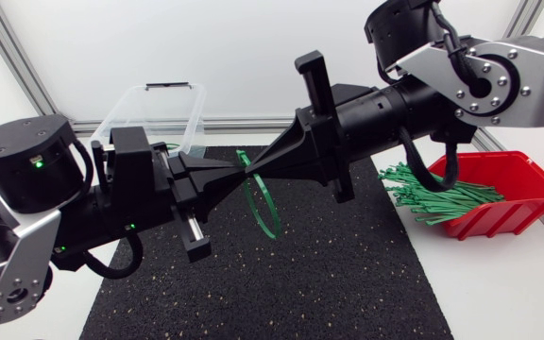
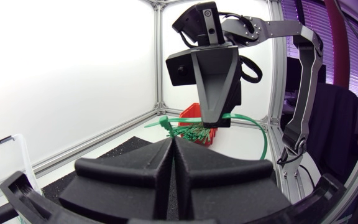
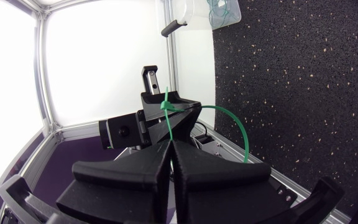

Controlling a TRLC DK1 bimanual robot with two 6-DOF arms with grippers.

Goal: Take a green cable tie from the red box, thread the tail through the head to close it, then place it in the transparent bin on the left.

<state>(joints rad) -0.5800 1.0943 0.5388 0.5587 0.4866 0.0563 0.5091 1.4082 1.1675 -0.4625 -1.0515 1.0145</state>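
Above the black mat, the left hand and right hand meet tip to tip, each pressed together and pinching one looped green tie. Right of the mat, the red box holds loose ties. At the mat's far left corner, the clear bin holds a closed tie.

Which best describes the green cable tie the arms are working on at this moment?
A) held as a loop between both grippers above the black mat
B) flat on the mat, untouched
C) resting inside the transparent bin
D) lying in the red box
A: the cable tie hangs as a loop over the black mat, pinched where the left gripper and right gripper meet tip to tip.
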